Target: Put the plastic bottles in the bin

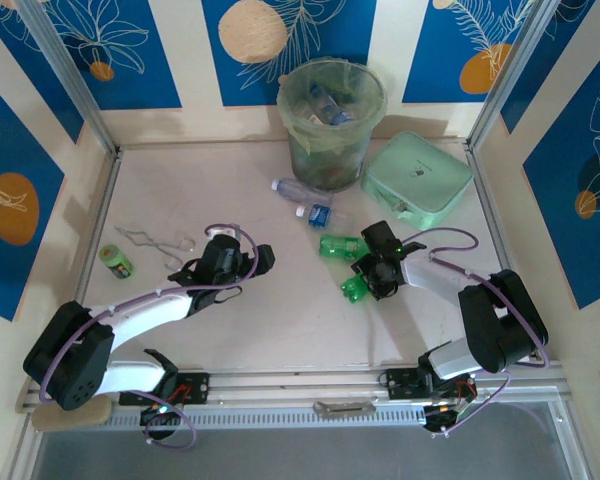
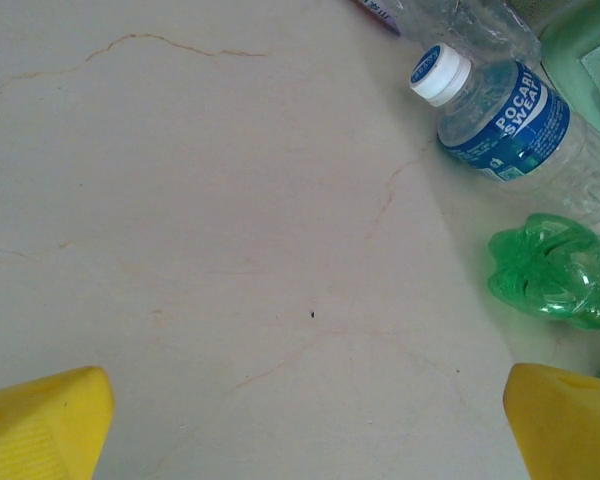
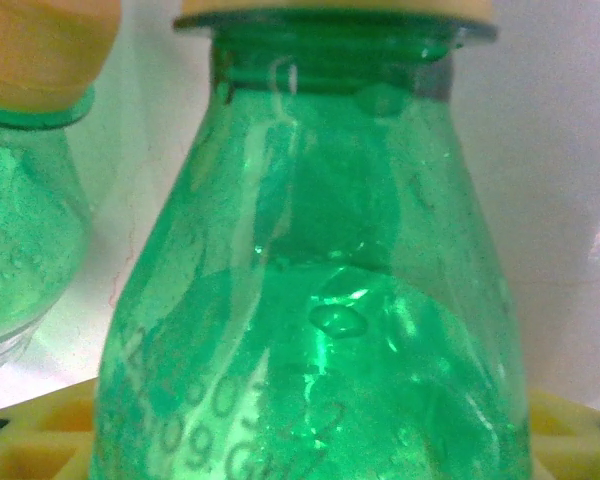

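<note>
Right pincer (image 1: 368, 281) was down at a green bottle (image 1: 355, 289) lying on the worktop (image 1: 280, 335), right of centre. In the right wrist view that bottle's neck and shoulder stood very close, between the jaws, with yellow fingers (image 3: 575, 440) showing low at both sides. Contact with the plastic could not be seen, so gripped or not: cannot tell. A second green bottle (image 1: 342, 247) lay just beyond the first, towards the far side, and also showed at the left edge of the right wrist view. Left pincer (image 2: 305, 400) was spread wide with nothing between its yellow fingertips, hanging over bare worktop left of centre. Ahead of it and to its right a blue-labelled bottle (image 2: 510, 125) with a white cap lay on its side. Past that a clear bottle (image 1: 298, 188) lay near the foot of the bin (image 1: 325, 160). The bin stood upright at the far edge, about centre, lined with a pale green bag, with some bottles (image 1: 330, 105) inside it. A mint-green case (image 1: 417, 178) lay just right of the bin. On the left of the worktop were a green can and wire tongs (image 1: 155, 240), well apart from the loose bottles.
</note>
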{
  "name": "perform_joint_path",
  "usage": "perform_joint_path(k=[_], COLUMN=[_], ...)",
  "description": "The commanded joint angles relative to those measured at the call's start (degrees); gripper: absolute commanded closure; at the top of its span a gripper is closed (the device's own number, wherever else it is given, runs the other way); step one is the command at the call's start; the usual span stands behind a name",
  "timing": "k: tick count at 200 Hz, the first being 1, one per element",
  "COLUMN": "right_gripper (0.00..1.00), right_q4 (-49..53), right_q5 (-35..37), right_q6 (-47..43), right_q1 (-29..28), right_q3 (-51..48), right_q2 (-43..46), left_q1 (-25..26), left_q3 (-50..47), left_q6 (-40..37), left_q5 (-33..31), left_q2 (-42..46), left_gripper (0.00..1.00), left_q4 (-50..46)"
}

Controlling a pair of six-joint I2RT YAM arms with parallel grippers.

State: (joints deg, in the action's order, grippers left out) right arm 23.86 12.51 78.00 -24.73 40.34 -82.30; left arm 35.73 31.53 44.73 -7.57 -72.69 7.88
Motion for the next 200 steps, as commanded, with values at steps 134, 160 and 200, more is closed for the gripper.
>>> perform_joint_path(k=[134, 160, 200], right_gripper=[0.53, 0.53, 0.52], right_q4=[-3.00, -7.10, -11.94], right_q5=[12.73, 8.99, 2.48], right_q6=[-21.13, -28.14, -35.03], right_q1=[0.65, 2.94, 4.73], right_q3=[12.93, 21.10, 34.60], right_q2=[15.32, 11.78, 4.56], left_q1=[-2.91, -3.62, -4.68], left_q3=[-2.40, -2.70, -4.21], left_q6=[0.27, 0.01, -0.35], left_q5=[0.42, 1.43, 1.51], left_q2=[1.00, 1.23, 3.22], left_gripper=[0.00, 0.00, 0.00], left_q4=[2.47, 2.84, 2.76])
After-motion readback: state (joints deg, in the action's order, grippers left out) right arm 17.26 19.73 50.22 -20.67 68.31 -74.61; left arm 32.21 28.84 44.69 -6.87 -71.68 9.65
